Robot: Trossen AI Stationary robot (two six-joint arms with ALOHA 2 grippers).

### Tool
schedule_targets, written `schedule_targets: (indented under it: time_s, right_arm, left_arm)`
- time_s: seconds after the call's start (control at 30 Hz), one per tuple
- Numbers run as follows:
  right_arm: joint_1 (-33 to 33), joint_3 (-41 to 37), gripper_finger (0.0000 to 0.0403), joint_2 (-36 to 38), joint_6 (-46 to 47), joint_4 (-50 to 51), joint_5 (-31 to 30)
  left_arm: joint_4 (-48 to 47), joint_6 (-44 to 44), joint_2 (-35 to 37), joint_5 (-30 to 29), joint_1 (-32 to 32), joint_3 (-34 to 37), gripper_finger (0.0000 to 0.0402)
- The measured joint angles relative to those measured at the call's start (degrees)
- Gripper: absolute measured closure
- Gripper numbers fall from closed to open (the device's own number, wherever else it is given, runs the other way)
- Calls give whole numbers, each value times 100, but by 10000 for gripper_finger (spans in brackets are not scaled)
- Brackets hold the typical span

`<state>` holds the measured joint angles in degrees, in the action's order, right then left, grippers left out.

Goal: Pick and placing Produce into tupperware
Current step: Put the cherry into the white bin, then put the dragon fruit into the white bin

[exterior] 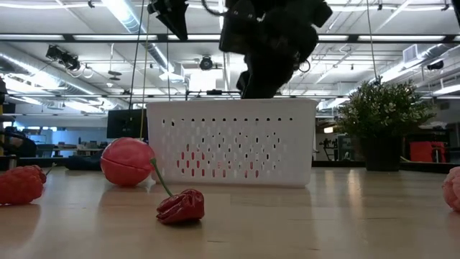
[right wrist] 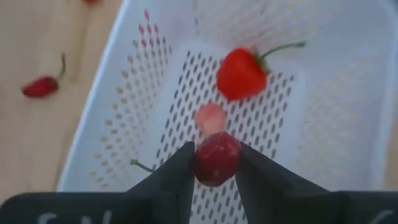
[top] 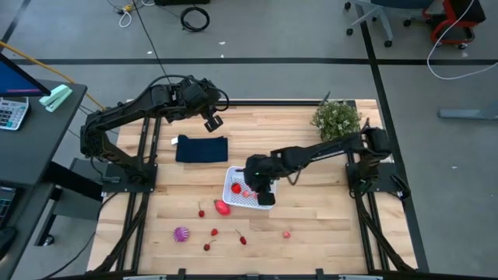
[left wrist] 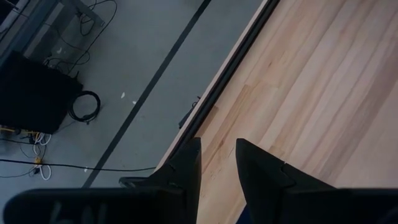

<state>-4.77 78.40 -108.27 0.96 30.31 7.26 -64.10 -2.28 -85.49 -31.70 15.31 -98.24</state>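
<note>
The white tupperware (top: 236,189) sits mid-table; in the right wrist view a red stemmed piece (right wrist: 241,73) and a small pink bit (right wrist: 210,117) lie on its mesh bottom (right wrist: 186,81). My right gripper (right wrist: 214,155) hangs over it, shut on a dark red round piece (right wrist: 216,163). More produce lies on the wood toward the near edge: a larger red piece (top: 222,208), a purple ribbed ball (top: 181,233) and several small red bits (top: 214,232). My left gripper (top: 212,120) waits high over the table's far side, slightly open and holding nothing. My right gripper pinches the dark red round piece (right wrist: 216,163) between its two fingers (right wrist: 177,171), one on each side of it. It comes from above, pointing down into the tupperware. The piece is lifted clear of the mesh bottom.
A dark navy folded cloth (top: 201,148) lies left of the tupperware, near my left gripper. A green potted plant (top: 336,118) stands at the far right corner. In the low view a red chili (exterior: 181,206) and a red ball (exterior: 128,162) lie before the tupperware wall (exterior: 233,140).
</note>
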Motion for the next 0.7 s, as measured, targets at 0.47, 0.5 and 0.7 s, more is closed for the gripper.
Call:
schedule_targets:
  time_s: [0.47, 0.5, 0.7]
  right_arm:
    - [69, 477, 231, -90, -62, 399, -1267]
    - [92, 478, 231, 113, 38, 522, -1277]
    - [131, 482, 239, 1359, 1481, 1469, -1293]
  left_arm:
    - [-30, 7, 0, 0, 0, 0, 294]
    - [-51, 6, 0, 1, 0, 0, 294]
    - [-360, -570, 0, 10, -11, 0, 294]
